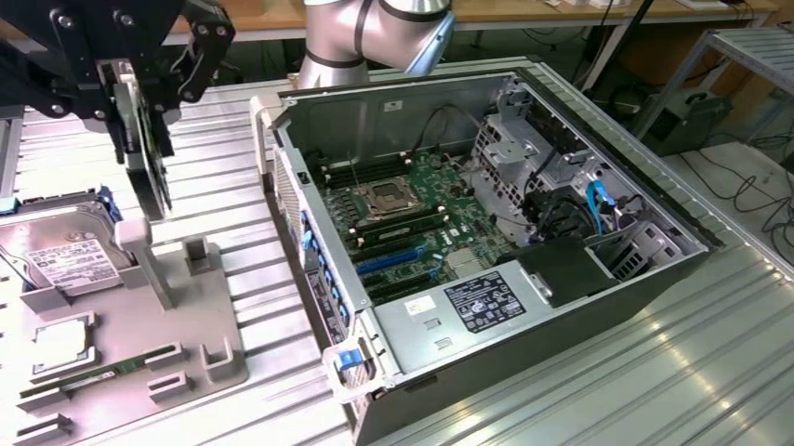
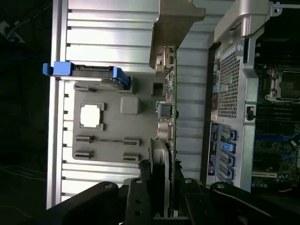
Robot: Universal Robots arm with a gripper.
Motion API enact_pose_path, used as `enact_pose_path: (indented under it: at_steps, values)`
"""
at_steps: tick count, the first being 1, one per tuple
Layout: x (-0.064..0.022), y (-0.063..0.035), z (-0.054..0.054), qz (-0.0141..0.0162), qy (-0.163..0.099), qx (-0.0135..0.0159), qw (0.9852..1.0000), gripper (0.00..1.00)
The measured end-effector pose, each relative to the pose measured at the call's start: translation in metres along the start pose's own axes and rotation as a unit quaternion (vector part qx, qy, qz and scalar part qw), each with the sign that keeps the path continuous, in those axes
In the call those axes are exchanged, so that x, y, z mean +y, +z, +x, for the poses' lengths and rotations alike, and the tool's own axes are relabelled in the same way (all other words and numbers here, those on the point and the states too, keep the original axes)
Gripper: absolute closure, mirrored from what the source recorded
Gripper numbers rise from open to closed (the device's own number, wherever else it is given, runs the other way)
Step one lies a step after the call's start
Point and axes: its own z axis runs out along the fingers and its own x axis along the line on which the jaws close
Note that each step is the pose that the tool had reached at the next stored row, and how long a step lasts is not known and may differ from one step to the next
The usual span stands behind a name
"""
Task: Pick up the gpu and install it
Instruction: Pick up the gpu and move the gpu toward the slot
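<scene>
The gpu (image 1: pixel 152 163) is a thin black card that hangs on edge in the air. It is over the grey parts holder (image 1: pixel 137 316) at the exterior view's left. My gripper (image 1: pixel 130 88) is shut on its upper part, one black finger on each face. The wrist view looks along the gpu (image 2: pixel 164 154) edge-on, with the gripper (image 2: pixel 162 194) clamped round it and the silver bracket end farthest from the fingers. The card is lifted clear of the holder's upright posts and stands off to the side of the open computer case (image 1: pixel 496 232).
The case lies open with its motherboard (image 1: pixel 410 204) and blue slots (image 1: pixel 390 260) exposed. The holder carries a silver hard drive (image 1: pixel 69 260), a square processor (image 1: pixel 62 339) and a green memory stick (image 1: pixel 112 372). Ribbed metal table (image 1: pixel 694 372) surrounds everything.
</scene>
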Motion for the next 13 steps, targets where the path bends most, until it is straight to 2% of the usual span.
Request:
enact_pose_path:
  at_steps: [1, 2, 3, 4, 5, 6, 8, 13]
  values:
    - [0.0004, -0.0099, 0.000, 0.0001, 0.000, 0.0000, 1.0000, 0.72]
    - [0.0007, -0.0158, 0.000, 0.0004, 0.000, 0.0000, 1.0000, 0.72]
    - [0.0007, -0.0161, 0.000, 0.0012, 0.000, 0.0000, 1.0000, 0.72]
    - [0.0009, -0.0162, 0.000, 0.0017, -0.001, -0.0076, 1.0000, 0.72]
    - [0.0010, -0.0162, 0.000, 0.0025, -0.003, -0.0222, 0.9997, 0.72]
    - [0.0007, -0.0160, -0.005, 0.0025, -0.003, -0.0229, 0.9997, 0.72]
    - [-0.0003, -0.0164, -0.026, 0.0025, -0.003, -0.0229, 0.9997, 0.72]
    - [-0.0007, -0.0165, -0.033, 0.0025, -0.003, -0.0229, 0.9997, 0.72]
